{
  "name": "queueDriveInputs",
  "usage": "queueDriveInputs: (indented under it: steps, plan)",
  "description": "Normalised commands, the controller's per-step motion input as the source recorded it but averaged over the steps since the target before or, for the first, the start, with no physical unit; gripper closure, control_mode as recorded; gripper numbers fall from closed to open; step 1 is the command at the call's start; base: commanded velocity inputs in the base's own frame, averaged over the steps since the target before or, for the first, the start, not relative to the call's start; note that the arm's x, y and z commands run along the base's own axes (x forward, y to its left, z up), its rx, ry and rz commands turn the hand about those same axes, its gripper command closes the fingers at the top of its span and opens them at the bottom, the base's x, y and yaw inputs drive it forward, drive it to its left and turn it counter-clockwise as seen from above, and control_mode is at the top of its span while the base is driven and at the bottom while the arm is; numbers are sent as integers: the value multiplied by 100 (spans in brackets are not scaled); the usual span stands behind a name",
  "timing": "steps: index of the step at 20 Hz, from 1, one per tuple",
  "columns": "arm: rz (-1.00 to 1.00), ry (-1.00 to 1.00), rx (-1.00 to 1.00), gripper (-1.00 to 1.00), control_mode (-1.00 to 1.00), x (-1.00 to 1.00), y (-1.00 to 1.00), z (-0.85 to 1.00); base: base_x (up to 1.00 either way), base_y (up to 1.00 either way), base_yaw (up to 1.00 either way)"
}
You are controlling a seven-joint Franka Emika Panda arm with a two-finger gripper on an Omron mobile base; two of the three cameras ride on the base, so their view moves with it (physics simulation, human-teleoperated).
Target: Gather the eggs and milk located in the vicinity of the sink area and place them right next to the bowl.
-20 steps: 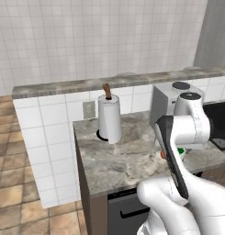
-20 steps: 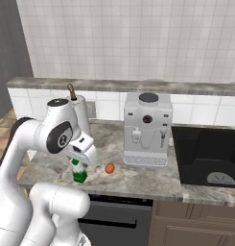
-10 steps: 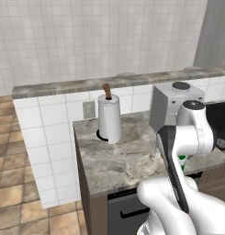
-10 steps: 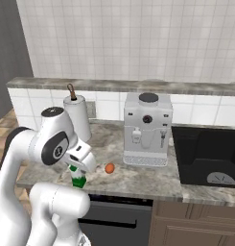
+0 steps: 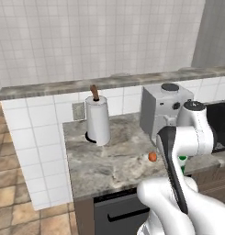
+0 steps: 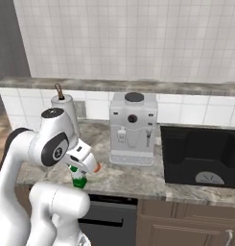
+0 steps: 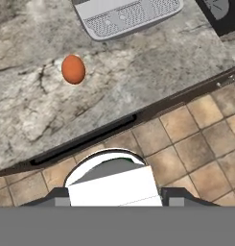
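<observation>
My gripper (image 6: 80,176) is shut on the milk (image 6: 79,182), a small green container with a white top (image 7: 111,185). It hangs just off the counter's front edge, over the tiled floor. Its green body also peeks out behind my arm (image 5: 182,161). One orange-brown egg (image 7: 73,68) lies on the marble counter (image 5: 109,160) near the front edge, beside the gripper (image 7: 111,193). That egg (image 5: 152,157) sits in front of the coffee machine (image 6: 97,167). The bowl is out of view.
A grey coffee machine (image 6: 134,128) with a perforated drip tray (image 7: 128,17) stands at mid-counter. A white paper-towel roll (image 5: 97,120) stands to the left by the tiled wall. A black sink lies to the right. A dark drawer front (image 5: 116,212) runs below the counter.
The whole scene has slid left in both base views, so the base has moved right. The gripper keeps the milk and has sunk a little toward the counter's front edge.
</observation>
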Motion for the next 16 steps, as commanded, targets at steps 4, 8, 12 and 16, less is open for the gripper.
queueDriveInputs:
  steps: [4,8,12,16]
  plan:
    - [0,0,0,100,100,0,0,0,0,-92,0]
    - [0,0,0,100,100,0,0,0,0,-94,0]
    - [0,0,0,100,100,0,0,0,0,-100,0]
    - [0,0,0,100,100,0,0,0,0,-100,0]
